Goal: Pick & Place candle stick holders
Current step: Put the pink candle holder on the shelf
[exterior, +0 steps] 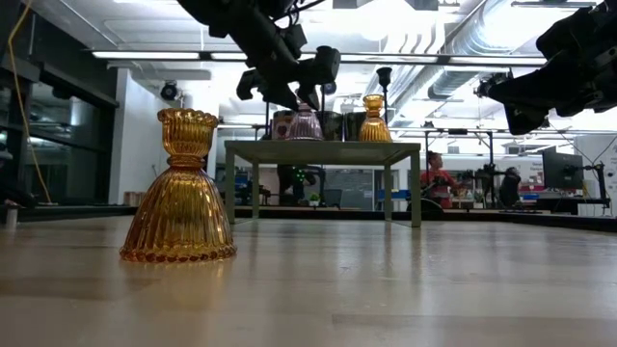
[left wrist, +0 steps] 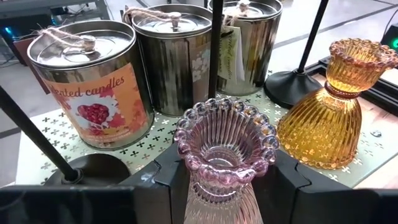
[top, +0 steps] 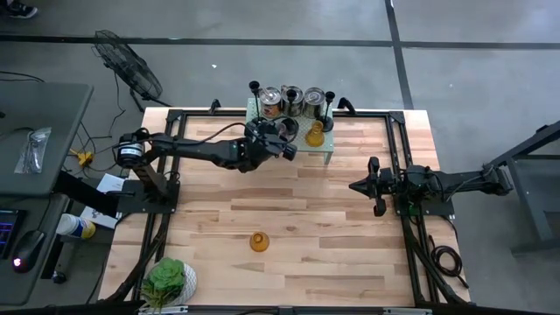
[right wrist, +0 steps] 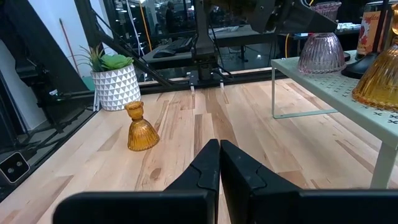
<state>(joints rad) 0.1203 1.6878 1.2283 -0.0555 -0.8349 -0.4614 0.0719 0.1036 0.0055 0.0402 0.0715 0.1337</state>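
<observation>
Candle stick holders are mostly on the small green shelf (top: 331, 150): the left end effector (left wrist: 221, 186) grips the pink glass holder (left wrist: 224, 155) there beside an amber holder (left wrist: 329, 112). One amber holder (top: 259, 241) stands alone on the tabletop (top: 332, 254). Right end effector (right wrist: 219, 163) idles, pinched closed, holding nothing.
</observation>
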